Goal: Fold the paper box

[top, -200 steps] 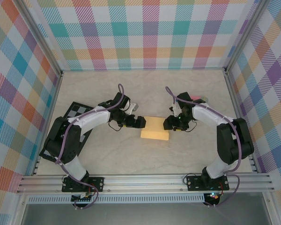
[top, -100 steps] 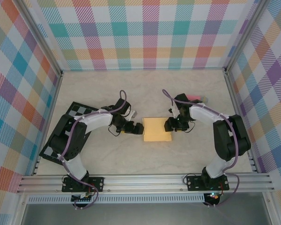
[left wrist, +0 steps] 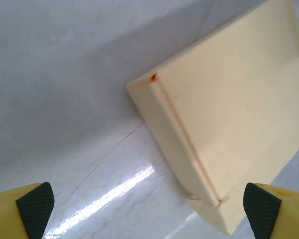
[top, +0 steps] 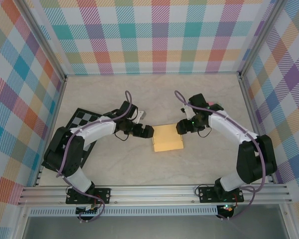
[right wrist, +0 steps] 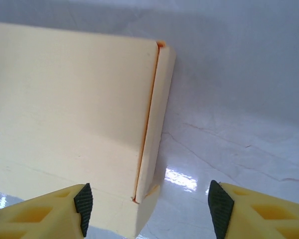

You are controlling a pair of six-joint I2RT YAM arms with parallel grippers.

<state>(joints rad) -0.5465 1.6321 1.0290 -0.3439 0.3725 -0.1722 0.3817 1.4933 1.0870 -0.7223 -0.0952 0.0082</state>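
The box (top: 167, 138) in the middle looks folded up except for one flap, so I think little is left. My left fingers (left wrist: 35, 206) and right fingers (right wrist: 83, 201) stand apart, holding nothing.

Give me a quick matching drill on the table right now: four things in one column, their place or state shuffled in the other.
1. paper box
2. left gripper
3. right gripper
4. checkered board

A. partly under the left arm
B. open, at the box's right edge
C. flat on the table, between both grippers
D. open, just off the box's left edge

Pairs: 1-C, 2-D, 3-B, 4-A
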